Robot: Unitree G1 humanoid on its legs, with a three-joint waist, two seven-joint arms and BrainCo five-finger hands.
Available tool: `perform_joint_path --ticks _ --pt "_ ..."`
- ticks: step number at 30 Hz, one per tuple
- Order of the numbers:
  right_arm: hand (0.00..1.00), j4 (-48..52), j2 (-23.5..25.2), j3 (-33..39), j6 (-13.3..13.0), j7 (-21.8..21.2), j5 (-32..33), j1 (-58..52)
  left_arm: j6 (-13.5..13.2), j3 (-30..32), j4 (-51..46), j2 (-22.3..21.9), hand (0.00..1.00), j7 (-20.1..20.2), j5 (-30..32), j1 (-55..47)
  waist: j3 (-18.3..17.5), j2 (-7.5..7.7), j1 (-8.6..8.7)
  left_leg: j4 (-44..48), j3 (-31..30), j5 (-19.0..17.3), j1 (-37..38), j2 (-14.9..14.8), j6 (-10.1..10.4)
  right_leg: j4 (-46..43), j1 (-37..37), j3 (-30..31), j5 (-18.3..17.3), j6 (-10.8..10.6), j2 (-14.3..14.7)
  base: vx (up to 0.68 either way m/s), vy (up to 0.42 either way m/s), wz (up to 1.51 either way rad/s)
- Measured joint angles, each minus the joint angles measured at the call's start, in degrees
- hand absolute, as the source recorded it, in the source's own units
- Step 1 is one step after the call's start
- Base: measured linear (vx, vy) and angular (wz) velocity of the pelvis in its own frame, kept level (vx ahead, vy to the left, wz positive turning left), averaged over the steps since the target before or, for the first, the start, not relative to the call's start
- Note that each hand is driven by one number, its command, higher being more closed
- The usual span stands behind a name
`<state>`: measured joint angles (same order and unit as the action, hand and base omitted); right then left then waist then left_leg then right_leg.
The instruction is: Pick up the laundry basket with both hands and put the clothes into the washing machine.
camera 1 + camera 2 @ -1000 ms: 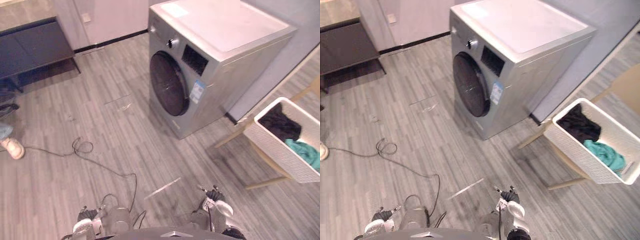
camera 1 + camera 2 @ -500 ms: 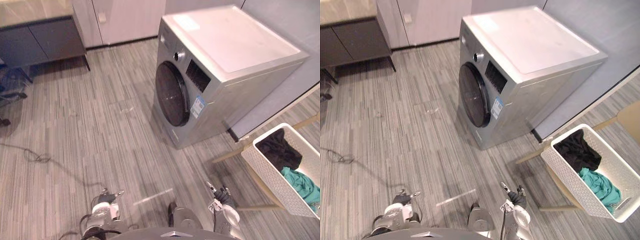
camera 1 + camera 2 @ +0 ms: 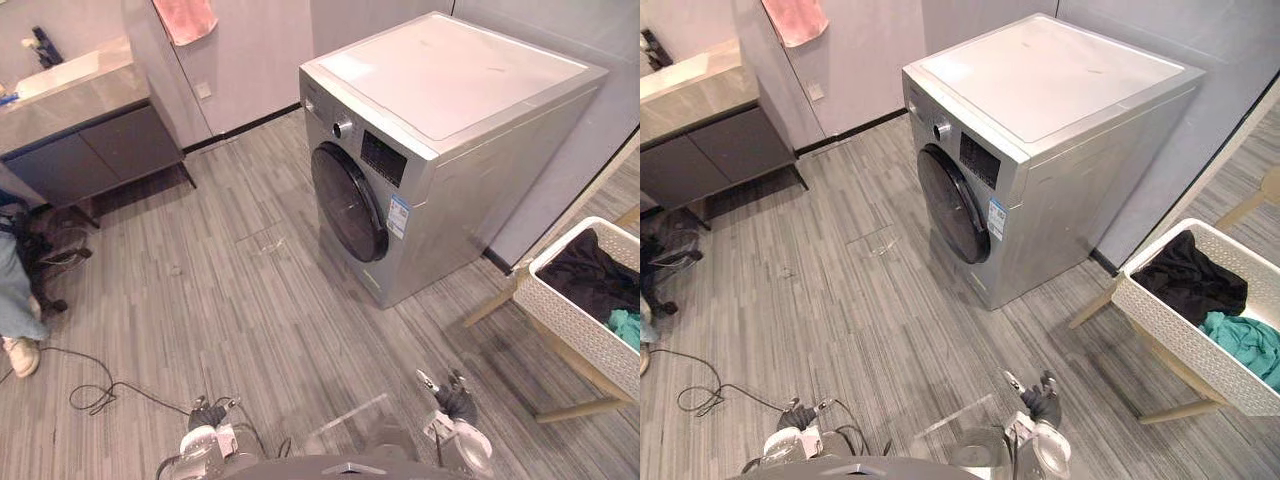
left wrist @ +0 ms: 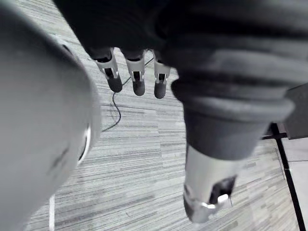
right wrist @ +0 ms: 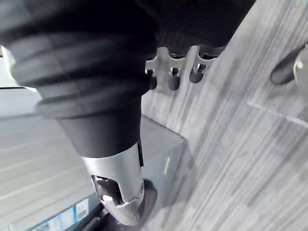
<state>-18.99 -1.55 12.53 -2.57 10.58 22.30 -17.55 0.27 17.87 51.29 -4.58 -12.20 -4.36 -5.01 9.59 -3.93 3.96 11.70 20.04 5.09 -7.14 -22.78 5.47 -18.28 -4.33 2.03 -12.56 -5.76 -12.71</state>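
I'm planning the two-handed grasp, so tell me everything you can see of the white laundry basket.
The laundry basket is white, rectangular and open-topped, its walls finely patterned, seemingly plastic. It sits raised on a light wooden stand, right of the washing machine, its far end cut off by the view's edge. Inside lie a black garment and a teal garment. Nothing else is seen touching it.

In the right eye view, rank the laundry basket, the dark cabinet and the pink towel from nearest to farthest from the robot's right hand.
From the right hand:
1. Laundry basket, on its stand to the right.
2. Dark cabinet, across the floor at far left.
3. Pink towel, hanging on the far wall, upper left.
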Motion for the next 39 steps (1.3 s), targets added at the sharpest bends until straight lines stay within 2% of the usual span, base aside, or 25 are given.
perform_joint_path --ticks 1,3,4,5,6,7,8,11,15,17,18,19,20,21,22,23,24,25,26,27,29,31,33,37,39 --pt "0.0 0.0 -0.2 0.6 0.0 0.1 -0.3 -0.3 0.0 1.0 0.8 -0.1 0.0 -0.1 0.0 0.0 -0.5 -0.24 0.09 -3.0 0.3 0.3 0.5 0.3 1.5 -0.3 -0.6 0.6 -0.7 -1.1 -0.1 0.23 0.497 -0.2" --pt "0.0 -0.3 -0.6 2.7 -0.1 0.1 -0.3 -0.3 0.3 2.5 3.9 -0.2 0.0 -0.2 0.1 -0.6 -2.2 -2.45 -0.13 -6.2 -1.2 -0.2 2.6 1.9 0.0 -0.3 -0.9 2.3 -1.1 -4.7 0.3 0.25 0.547 -0.33" --pt "0.0 -5.1 1.0 4.0 0.3 0.2 -0.7 1.3 0.9 3.7 5.6 2.0 0.0 -0.3 0.1 -0.9 -3.2 1.1 0.71 -5.7 -0.7 -1.6 3.9 5.5 2.4 0.4 -0.1 4.9 -0.7 -6.8 -2.4 0.3 0.552 -0.18" --pt "0.0 -6.7 2.8 3.9 0.4 -0.1 -1.0 1.0 0.8 3.9 5.6 4.0 0.0 -1.0 0.1 -1.4 -4.3 2.87 0.77 -3.6 -0.7 -3.5 3.0 7.5 2.7 3.5 1.0 6.4 1.7 -7.2 -4.3 0.3 0.48 -0.09" --pt "0.0 -7.7 3.7 4.0 0.5 -0.1 -1.3 1.2 0.7 3.9 5.6 4.7 0.0 -1.3 0.1 -1.1 -5.0 4.0 0.68 -2.2 -0.8 -4.3 2.5 8.0 3.3 5.1 1.5 6.9 3.1 -7.6 -5.2 0.26 0.29 -0.12" --pt "0.0 -9.7 4.2 3.7 0.6 -0.1 -1.3 1.6 0.7 3.6 6.0 5.4 0.0 -1.4 0.1 -1.0 -5.6 4.85 0.37 0.6 -1.2 -6.3 1.6 8.3 3.9 8.4 2.8 7.0 6.6 -8.0 -6.0 0.22 0.232 -0.36" --pt "0.0 -11.1 4.2 4.3 0.6 -0.1 -1.3 2.9 0.7 2.2 6.3 5.8 0.0 -1.3 0.0 -0.4 -5.7 5.01 -0.37 2.5 -1.3 -7.2 1.1 8.4 4.2 10.9 3.3 7.3 10.4 -8.6 -6.5 0.19 0.216 -0.46" --pt "0.0 -11.9 2.9 5.3 0.6 -0.1 -1.5 5.7 0.6 -2.1 6.3 5.6 0.0 -1.3 -0.2 1.7 -5.5 4.39 -0.63 3.6 -1.0 -8.2 1.0 9.8 3.3 12.3 1.9 8.7 17.9 -10.3 -7.6 0.09 0.181 -0.39" --pt "0.0 -13.8 1.1 6.2 1.6 -0.1 -2.0 8.4 -0.8 -6.1 5.9 5.8 0.0 -1.3 -1.4 5.2 -4.3 2.22 -0.46 2.8 -1.4 -9.1 0.3 12.4 1.8 7.3 -2.5 10.0 22.1 -9.9 -8.8 0.02 0.137 0.03" --pt "0.0 -13.7 0.6 6.1 1.8 -0.1 -2.0 8.9 -0.9 -7.6 6.2 5.7 0.0 -1.3 -2.3 4.8 -3.3 1.37 -0.33 0.2 -1.6 -9.4 2.0 13.5 1.4 2.0 -5.4 10.0 25.2 -6.4 -8.4 0.02 0.133 -0.02" --pt "0.0 -13.3 0.5 5.5 1.8 -0.1 -2.5 9.2 -0.8 -8.0 6.2 5.7 0.0 -1.3 -2.3 3.4 -2.7 1.09 -0.21 -2.1 -1.6 -9.3 4.1 13.7 1.3 -0.2 -6.8 9.9 28.8 -2.0 -7.4 0.02 0.092 -0.22" --pt "0.0 -13.1 0.5 5.0 1.8 -0.1 -2.5 9.3 -0.7 -8.0 6.2 5.9 0.0 -1.3 -2.3 3.0 -2.5 0.85 -0.28 -3.1 -1.6 -9.2 5.1 13.7 1.1 -1.0 -7.4 9.8 30.0 -1.1 -7.0 0.03 0.097 -0.37" --pt "0.0 -12.1 0.6 3.5 1.8 -0.1 -2.6 9.5 -0.5 -8.0 6.3 6.2 0.0 -1.4 -2.2 2.7 -1.8 0.31 -0.41 -4.2 -1.3 -9.1 6.4 12.9 0.7 -2.9 -8.5 9.8 28.6 -1.7 -6.0 0.0 0.006 -0.24" --pt "0.0 -10.0 1.2 1.5 1.8 -0.3 -3.5 9.3 -0.3 -8.0 6.8 7.0 0.0 -1.4 -2.2 2.4 -1.2 0.43 -0.09 -5.0 -1.2 -8.8 6.2 12.1 -0.2 -6.0 -9.8 9.8 20.9 -3.5 -2.9 -0.01 -0.047 -0.13" --pt "0.0 -9.3 1.3 0.4 1.9 -0.4 -4.8 9.2 -0.2 -7.9 6.8 7.7 0.0 -1.5 -2.2 2.5 -0.7 0.97 -0.04 -5.3 -1.2 -8.5 6.3 11.7 -0.5 -7.0 -10.3 9.7 17.2 -3.4 -0.9 -0.05 -0.145 -0.01" --pt "0.0 -7.8 1.2 -1.2 1.8 -0.6 -6.9 9.5 -0.1 -7.9 7.1 8.7 0.0 -1.5 -2.1 2.7 0.2 2.67 -0.11 -6.3 -1.2 -8.0 6.2 11.4 -0.2 -6.9 -11.5 8.7 11.3 -3.3 3.5 -0.06 -0.203 -0.01" --pt "0.0 -6.1 1.2 -1.4 1.8 -0.6 -7.9 9.5 -0.1 -7.9 7.9 8.8 0.0 -1.4 -2.0 3.1 0.6 3.52 -0.06 -6.7 -1.2 -7.8 6.0 11.6 0.1 -4.2 -11.5 7.2 10.3 -2.8 4.9 -0.06 -0.187 -0.02" --pt "0.0 -4.9 1.1 -1.6 1.7 -0.6 -9.0 9.5 0.1 -7.9 8.4 8.8 0.0 -1.3 -1.9 3.4 0.9 4.22 -0.04 -6.8 -1.2 -7.6 5.8 12.1 0.5 -1.5 -11.0 6.2 10.1 -2.5 5.3 -0.03 -0.189 -0.01" --pt "0.0 -2.7 0.3 -2.2 1.4 -0.6 -10.3 9.0 0.5 -7.7 8.9 8.3 0.0 -1.3 -1.5 3.5 1.0 5.42 -0.02 -7.1 -1.4 -7.2 5.6 12.8 1.3 2.2 -9.1 5.4 7.6 -2.5 4.8 -0.05 -0.149 0.04" --pt "0.0 0.1 -0.7 -2.6 1.3 -0.6 -11.4 9.2 0.8 -7.8 9.6 6.7 0.0 -1.2 -0.9 4.6 2.1 2.99 0.27 -8.5 -2.0 -5.7 5.2 12.2 1.6 3.0 -9.0 4.4 8.1 -2.0 5.8 -0.04 -0.135 0.1" --pt "0.0 3.6 -2.2 -2.9 1.0 -0.7 -11.6 7.9 0.9 -7.8 9.6 5.0 0.0 -1.2 0.1 5.2 2.4 1.38 1.39 -11.4 -4.0 -3.5 5.5 11.8 2.0 2.5 -9.5 1.5 7.5 -1.5 6.2 0.0 -0.102 0.42" --pt "0.0 6.7 -3.2 -3.4 0.9 -1.0 -12.6 6.2 0.8 -7.9 9.5 4.4 0.0 -1.2 0.1 5.5 2.2 0.7 1.19 -12.9 -5.4 -2.2 5.7 11.1 2.7 1.9 -9.2 -0.3 7.0 -0.9 6.7 0.03 -0.107 0.47" --pt "0.0 9.7 -3.7 -4.7 0.0 -2.3 -14.5 4.4 0.8 -7.8 9.3 4.7 0.0 -1.2 0.1 5.4 2.4 0.94 0.87 -13.1 -6.3 -1.9 5.8 10.9 2.8 2.1 -8.0 -1.6 6.7 -0.8 6.8 0.01 -0.066 0.35" --pt "0.0 11.4 -3.2 -5.8 -0.4 -3.6 -17.4 3.0 0.8 -7.9 8.9 5.9 0.0 -1.1 0.2 5.3 2.2 2.58 0.67 -14.9 -7.4 -1.1 5.2 12.1 2.3 4.2 -7.3 -3.1 7.2 -1.4 5.6 0.01 0.025 0.25" --pt "0.0 11.4 -3.1 -6.0 -0.4 -4.2 -18.3 2.7 0.9 -8.0 9.0 6.1 0.0 -1.1 0.2 5.0 2.2 2.59 0.56 -16.0 -7.5 -0.4 5.3 13.0 2.1 5.9 -6.4 -3.2 8.2 -1.8 4.8 0.05 0.08 0.13"
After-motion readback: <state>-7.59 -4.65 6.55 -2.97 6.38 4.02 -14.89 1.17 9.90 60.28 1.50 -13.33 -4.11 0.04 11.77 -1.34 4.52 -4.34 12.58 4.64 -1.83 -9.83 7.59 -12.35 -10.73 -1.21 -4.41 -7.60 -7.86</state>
